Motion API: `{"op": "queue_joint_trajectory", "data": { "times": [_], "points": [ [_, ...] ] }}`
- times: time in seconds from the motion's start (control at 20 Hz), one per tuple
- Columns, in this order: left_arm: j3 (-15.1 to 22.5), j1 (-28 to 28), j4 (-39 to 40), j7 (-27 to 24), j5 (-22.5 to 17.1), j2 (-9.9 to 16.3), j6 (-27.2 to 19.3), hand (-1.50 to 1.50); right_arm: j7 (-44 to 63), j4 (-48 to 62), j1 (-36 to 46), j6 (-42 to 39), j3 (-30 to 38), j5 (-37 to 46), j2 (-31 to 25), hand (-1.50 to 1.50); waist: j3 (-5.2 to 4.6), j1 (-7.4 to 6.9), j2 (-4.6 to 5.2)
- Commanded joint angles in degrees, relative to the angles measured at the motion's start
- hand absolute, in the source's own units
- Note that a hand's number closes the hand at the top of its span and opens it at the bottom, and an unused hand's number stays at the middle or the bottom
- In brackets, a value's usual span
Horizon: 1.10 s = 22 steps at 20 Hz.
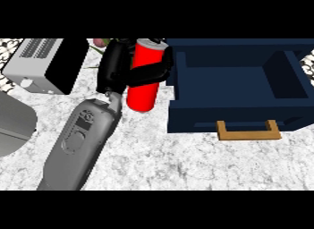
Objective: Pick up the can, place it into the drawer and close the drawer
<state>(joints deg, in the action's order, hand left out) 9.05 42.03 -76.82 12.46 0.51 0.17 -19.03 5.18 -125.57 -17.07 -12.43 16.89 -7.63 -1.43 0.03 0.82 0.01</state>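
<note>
1. The marbled counter (185,165) spreads under everything I see, pale with grey veining, and a patterned black-and-white backing shows along its far corners.
2. The dark blue drawer (242,112) sits on the right half, pulled open, its inside showing as a deep blue hollow with a divider wall toward the right. Its front face points toward me.
3. A grey rounded shape (7,120) fills the left edge of my view; I cannot tell what it is.
4. My left forearm (80,143) rises from the lower edge at a slant, leaning up and to the right toward the middle of the counter.
5. A toaster-like silver and black appliance (44,65) stands at the far left, with slots on its top.
6. The can (145,85) is red and tall with a silvery top, standing just left of the drawer's outer wall, outside it.
7. My left hand (123,67) is black, with fingers and thumb curled round the can's upper half, gripping it.
8. The wooden handle (248,131) is a tan bracket on the drawer's front.
9. A small pinkish thing (99,42) peeks out behind my hand; I cannot tell what it is.
</note>
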Motion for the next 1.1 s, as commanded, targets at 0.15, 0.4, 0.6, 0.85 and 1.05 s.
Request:
{"op": "queue_joint_trajectory", "data": {
  "times": [0.15, 0.4, 0.6, 0.85, 1.05],
  "points": [
    [2.15, 14.73, 10.48, 1.86, -3.08, -0.17, -6.84, 1.50, -3.08, 2.07, -1.22, -1.90, 1.46, -1.67, -0.07, -1.50, 0.01, 0.69, 0.13],
    [4.87, 22.06, 17.77, 2.06, -6.68, -0.17, -10.81, 1.50, 1.28, 1.62, 3.13, 0.29, 0.52, -0.33, -0.69, -1.50, 0.00, 0.80, 0.24],
    [2.06, 29.92, 21.12, 7.36, -4.94, -0.17, -9.66, 1.50, 2.79, -2.02, 0.30, 0.06, 0.62, -0.89, 0.05, -1.50, 0.00, 0.48, 0.04],
    [4.51, 34.91, 31.27, 1.18, -11.33, -0.17, -11.41, 1.50, 0.39, 2.82, 3.94, 0.71, -0.65, 2.38, 0.24, -1.50, 0.03, 1.22, 0.40],
    [5.40, 40.55, 38.11, 0.04, -14.03, -0.17, -12.22, 1.50, 2.53, -0.80, 2.58, 0.21, -2.72, 2.52, 0.91, -1.50, 0.05, 2.15, 0.59]
  ]
}}
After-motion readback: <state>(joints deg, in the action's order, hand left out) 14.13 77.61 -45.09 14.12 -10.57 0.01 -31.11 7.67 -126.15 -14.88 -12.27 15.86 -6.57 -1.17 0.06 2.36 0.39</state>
